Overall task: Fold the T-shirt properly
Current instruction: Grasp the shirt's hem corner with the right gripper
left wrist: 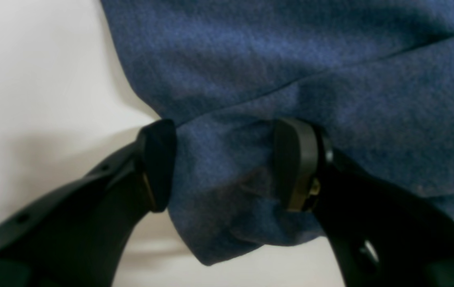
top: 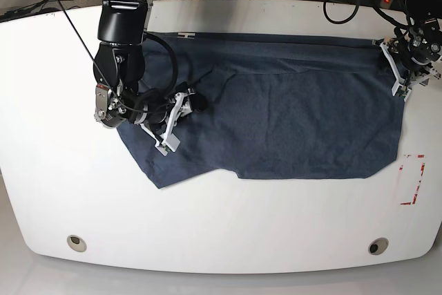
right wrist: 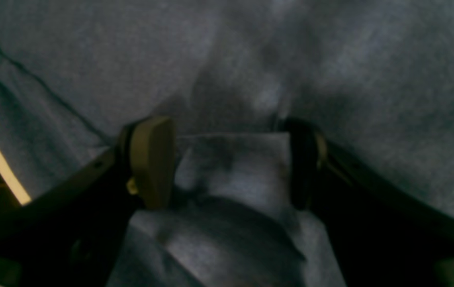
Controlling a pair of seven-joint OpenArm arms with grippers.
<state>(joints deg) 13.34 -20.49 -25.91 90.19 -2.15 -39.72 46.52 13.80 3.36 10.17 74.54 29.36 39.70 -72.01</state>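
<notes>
Pinching bunched cloth, both pincers are gripping the T-shirt [top: 290,112] lying lengthwise across the desk [top: 221,233]: left pincer [left wrist: 227,163] at one end (a corner), right pincer [right wrist: 227,163] at the opposite.

T-shirt [top: 304,108]: soft heathered navy cloth, matt, slightly fuzzy. Table [top: 221,226] beneath the T-shirt: smooth white, faintly glossy. Gripper fingers [left wrist: 159,163]: matt black plastic.
</notes>
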